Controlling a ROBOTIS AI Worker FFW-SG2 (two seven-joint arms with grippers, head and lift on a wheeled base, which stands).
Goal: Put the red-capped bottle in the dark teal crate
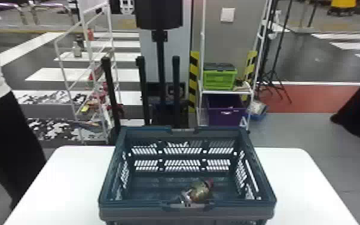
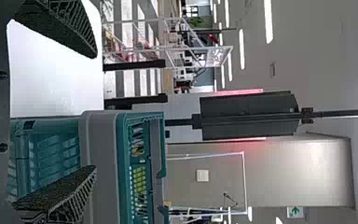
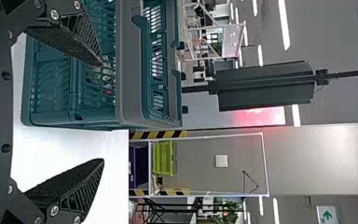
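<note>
Bottle [image 1: 199, 191] is inside the dark teal crate [image 1: 143, 213], toward 5 o'clock as the head view has it, lying aslant, red cap [image 1: 210, 182] pointing to about 1 o'clock. Crate sits on the white bench [image 1: 302, 185]. Left tool [image 2: 96, 112]: fingers spread, nothing pinched. Right tool [image 3: 103, 112]: same, spread, not holding anything. Placing looks done, bottle let go. Nothing left for the task, I'd judge, except maybe backing both arms off without bumping the crate.
</note>
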